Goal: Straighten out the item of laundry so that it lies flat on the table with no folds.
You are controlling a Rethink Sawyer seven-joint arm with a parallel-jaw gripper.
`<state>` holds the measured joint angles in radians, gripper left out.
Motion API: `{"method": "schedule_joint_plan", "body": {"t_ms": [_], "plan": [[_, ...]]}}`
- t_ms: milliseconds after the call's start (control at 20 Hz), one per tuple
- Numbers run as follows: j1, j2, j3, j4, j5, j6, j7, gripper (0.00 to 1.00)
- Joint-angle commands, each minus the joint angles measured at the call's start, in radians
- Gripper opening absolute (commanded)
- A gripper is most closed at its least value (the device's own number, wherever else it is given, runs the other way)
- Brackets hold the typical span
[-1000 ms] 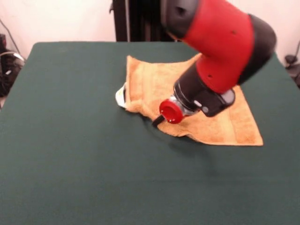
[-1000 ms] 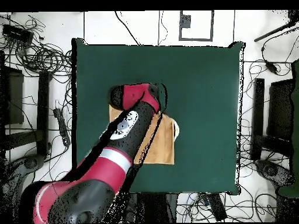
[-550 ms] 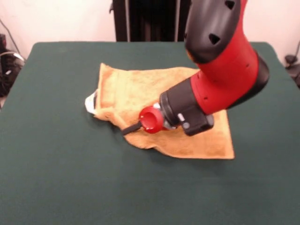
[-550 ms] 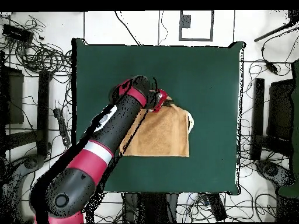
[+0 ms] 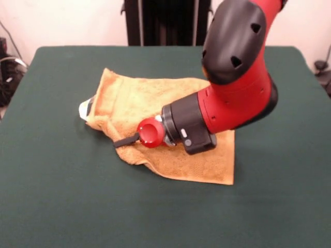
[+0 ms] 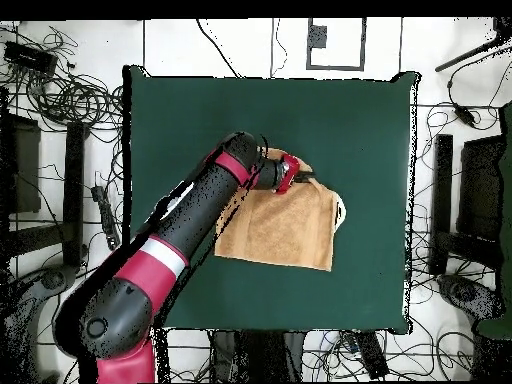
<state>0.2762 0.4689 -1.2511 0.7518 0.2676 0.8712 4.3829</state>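
Note:
The item of laundry [image 5: 135, 101], an orange-tan towel, lies near the middle of the green table [image 5: 57, 196] with its near left edge bunched into folds. A small white tag [image 5: 85, 108] sticks out at its left end. My gripper [image 5: 121, 142] lies low and sideways at that bunched edge, shut on the cloth, behind a red round wrist part [image 5: 150, 133]. In the overhead view the towel [image 6: 285, 228] spreads out below the gripper [image 6: 308, 178], with the tag [image 6: 341, 211] at its right side. My arm hides part of the towel's left side there.
My bulky red and black arm [image 5: 235, 77] hangs over the towel's right half. Tangled cables [image 6: 60, 95] and dark equipment [image 6: 470, 200] surround the table on the floor. A black stand [image 5: 155, 23] rises behind the table's far edge.
In the front view my gripper has swept leftward, and the towel has slid left with it across the table. In the overhead view the towel has shifted right.

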Motion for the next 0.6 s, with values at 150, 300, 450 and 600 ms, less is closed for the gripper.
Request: {"method": "schedule_joint_plan", "body": {"t_ms": [150, 300, 450, 600], "plan": [[-0.063, 0.191, -0.067, -0.131, 0.088, 0.03, 0.319, 0.0], [-0.079, 0.212, -0.125, -0.171, 0.095, 0.115, 0.308, 0.0], [-0.095, 0.227, -0.173, -0.206, 0.103, 0.18, 0.3, 0.0], [-0.106, 0.235, -0.201, -0.228, 0.115, 0.218, 0.296, 0.0]]}}
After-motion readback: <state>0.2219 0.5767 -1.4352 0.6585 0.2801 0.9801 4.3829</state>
